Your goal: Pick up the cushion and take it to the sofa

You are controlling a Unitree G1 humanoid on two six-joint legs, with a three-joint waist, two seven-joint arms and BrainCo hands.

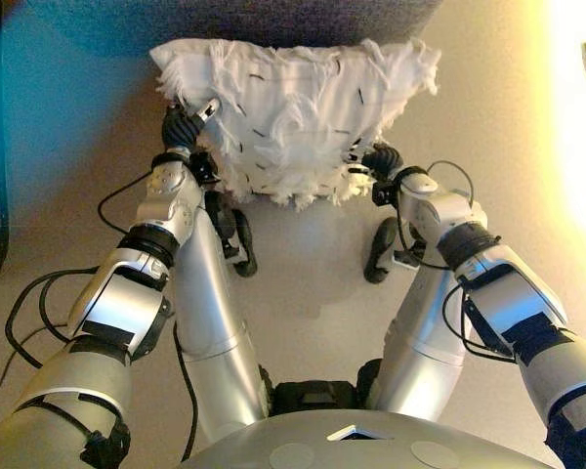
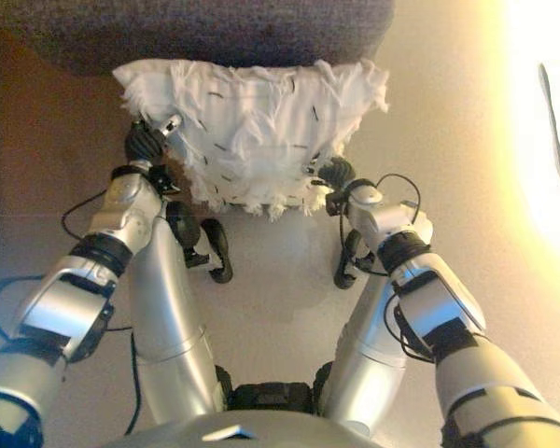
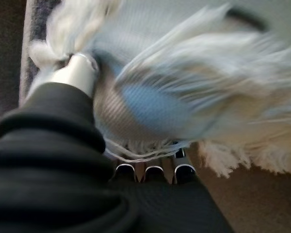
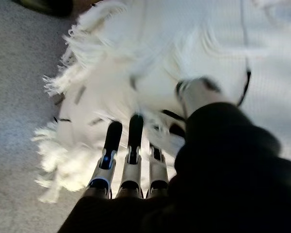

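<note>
Cushion [image 1: 298, 117], white, shaggy-fringed and roughly rectangular, is lying with its long axis left-to-right against the grey textured sofa [image 1: 273, 21], left hand [image 1: 186, 125] and right hand [image 1: 379, 159] closing on its sides.

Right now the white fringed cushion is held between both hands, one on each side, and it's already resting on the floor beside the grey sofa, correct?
Not quite. The white fringed cushion is between the left hand and the right hand, one on each side, but they are still closing on it: the left eye view shows it on the floor, its far edge at the grey sofa.
</note>
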